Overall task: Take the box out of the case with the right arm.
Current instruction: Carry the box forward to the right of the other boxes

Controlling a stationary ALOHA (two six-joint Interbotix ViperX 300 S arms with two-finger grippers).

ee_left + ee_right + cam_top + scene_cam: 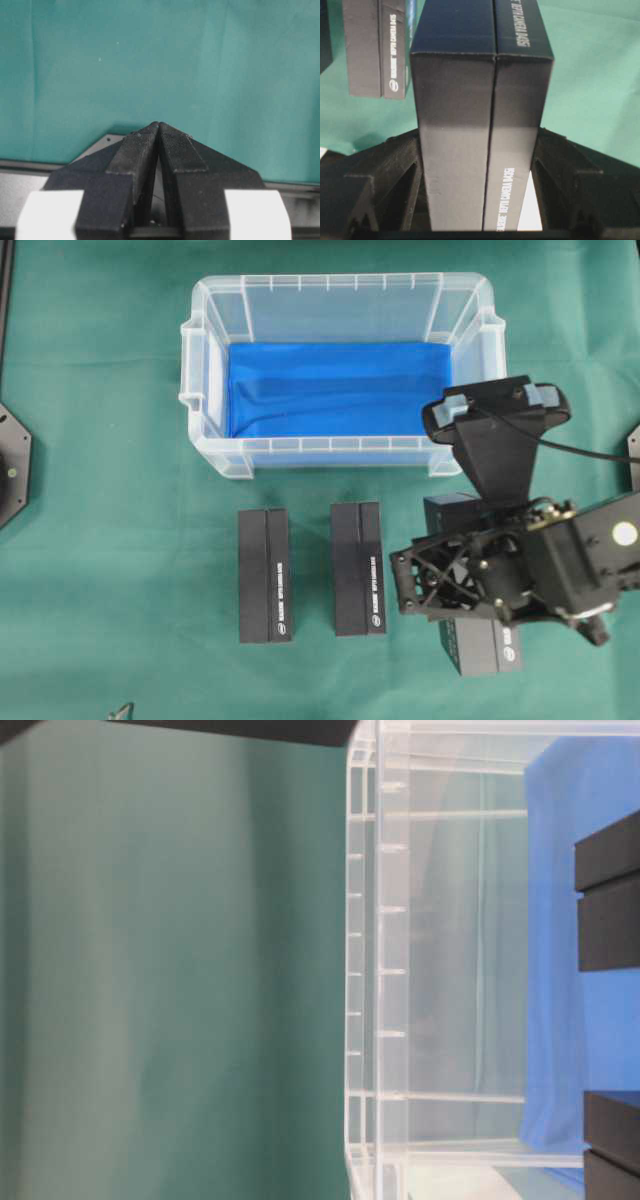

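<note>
The right gripper [480, 165] points down, jaws spread and clamped on a dark box [480, 115]; the left gripper [159, 131] hangs with fingertips pressed together.

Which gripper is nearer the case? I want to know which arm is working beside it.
Right. The right gripper sits just off the case's front right corner, clamped on a black box. The left gripper shows only green cloth ahead, no case near it.

Case [210, 430] at 12 o'clock on surface [100, 540], two boxes [265, 575] [358, 568] side by side at 6, third box [480, 645] at 4 under right pincer [410, 580].
</note>
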